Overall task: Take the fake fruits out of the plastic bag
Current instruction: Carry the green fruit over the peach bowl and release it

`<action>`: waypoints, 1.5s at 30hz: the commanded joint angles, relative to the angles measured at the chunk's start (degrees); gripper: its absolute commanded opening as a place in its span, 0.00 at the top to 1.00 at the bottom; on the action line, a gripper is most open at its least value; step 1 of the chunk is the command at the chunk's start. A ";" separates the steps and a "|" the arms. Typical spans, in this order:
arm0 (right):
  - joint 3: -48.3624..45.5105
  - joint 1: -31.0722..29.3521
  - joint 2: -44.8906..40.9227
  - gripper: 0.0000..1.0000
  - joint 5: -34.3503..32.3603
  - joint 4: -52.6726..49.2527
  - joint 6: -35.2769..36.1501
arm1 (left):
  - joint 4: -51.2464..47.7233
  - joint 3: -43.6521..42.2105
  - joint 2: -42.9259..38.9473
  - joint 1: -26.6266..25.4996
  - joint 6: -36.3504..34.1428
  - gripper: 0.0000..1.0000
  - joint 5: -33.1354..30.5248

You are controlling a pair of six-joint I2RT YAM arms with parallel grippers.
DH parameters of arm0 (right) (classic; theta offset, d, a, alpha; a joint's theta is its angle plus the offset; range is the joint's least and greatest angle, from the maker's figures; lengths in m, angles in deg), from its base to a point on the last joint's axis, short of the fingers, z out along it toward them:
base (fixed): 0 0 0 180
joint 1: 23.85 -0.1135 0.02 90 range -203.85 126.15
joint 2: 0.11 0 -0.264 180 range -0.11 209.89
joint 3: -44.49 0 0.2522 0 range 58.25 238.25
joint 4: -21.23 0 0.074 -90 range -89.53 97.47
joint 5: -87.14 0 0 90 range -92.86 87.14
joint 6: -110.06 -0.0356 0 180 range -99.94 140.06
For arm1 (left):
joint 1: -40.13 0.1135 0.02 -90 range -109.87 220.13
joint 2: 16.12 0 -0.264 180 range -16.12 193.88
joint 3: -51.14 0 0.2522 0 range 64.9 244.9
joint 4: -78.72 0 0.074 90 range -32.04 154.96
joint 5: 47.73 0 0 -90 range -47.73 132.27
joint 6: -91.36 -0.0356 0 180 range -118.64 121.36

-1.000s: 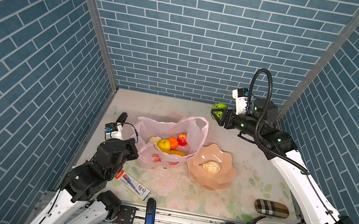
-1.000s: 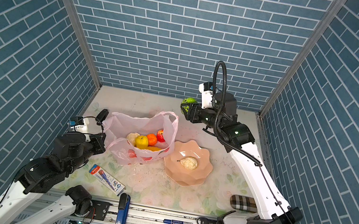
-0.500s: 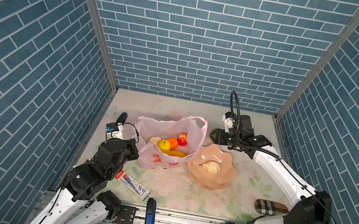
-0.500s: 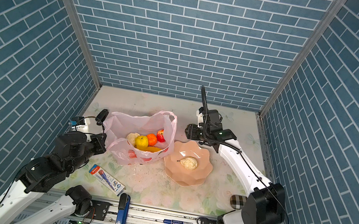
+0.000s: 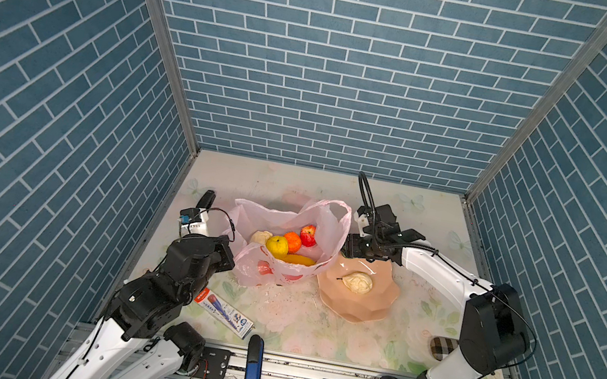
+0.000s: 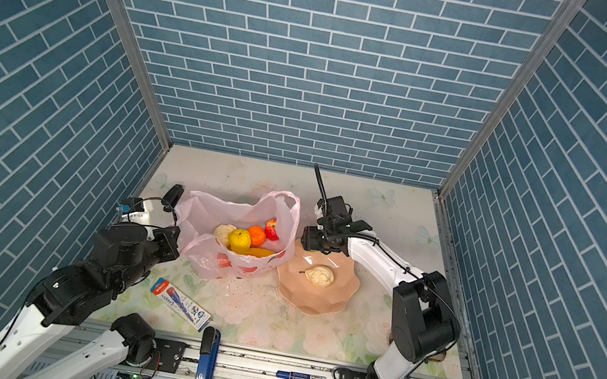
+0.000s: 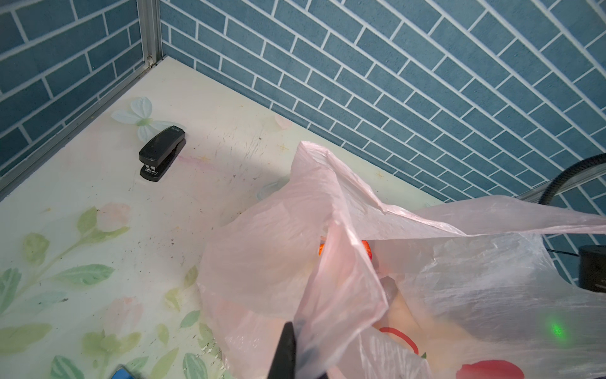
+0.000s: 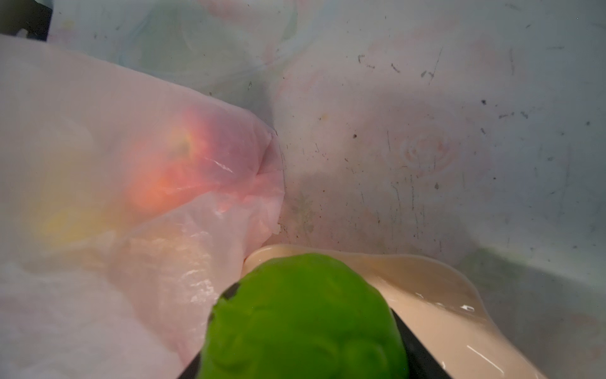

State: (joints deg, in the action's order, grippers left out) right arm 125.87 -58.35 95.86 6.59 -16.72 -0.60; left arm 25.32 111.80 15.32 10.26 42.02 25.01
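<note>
Your right tool (image 5: 351,246), jaws part-open around the green fruit (image 8: 305,321), hangs over the far rim of the plate (image 5: 369,309) beside the plastic bag (image 5: 325,224), which your left tool (image 7: 293,352), shut, seemingly pinches; lower it inside the rim, clear of the pale fruit (image 5: 358,282), then release.

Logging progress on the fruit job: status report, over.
Left gripper shut on plastic bag edge. Right gripper part-open around green fruit, over plate rim. Five fruits in bag, cream fruit on plate. Bag crowds plate.

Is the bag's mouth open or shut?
Open: the plastic bag gapes upward, fake fruits visible inside; left gripper pinches its rim.
</note>
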 commanded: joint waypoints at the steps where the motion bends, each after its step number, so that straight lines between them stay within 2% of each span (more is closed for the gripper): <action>1: -2.50 -0.21 1.14 0.74 0.57 1.16 0.63 | -1.23 -0.21 -0.56 0.33 -0.23 0.93 -0.06; 16: -7.40 -0.66 2.61 0.62 1.53 3.52 -0.86 | -0.59 -0.90 0.02 0.30 0.22 0.93 0.55; 34: -8.87 -0.83 0.82 0.26 0.50 3.70 -1.49 | -0.58 -1.67 -1.16 0.31 0.82 0.93 0.96; 45: -8.57 -0.83 -5.25 0.20 -1.29 0.64 -1.65 | -1.23 -1.25 -1.97 0.34 0.56 0.93 0.86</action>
State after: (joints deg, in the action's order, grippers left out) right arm 118.37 -58.85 94.26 6.74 -14.01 -1.57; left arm 25.32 110.81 13.86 10.26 42.90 25.87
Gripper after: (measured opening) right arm 0.802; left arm 0.072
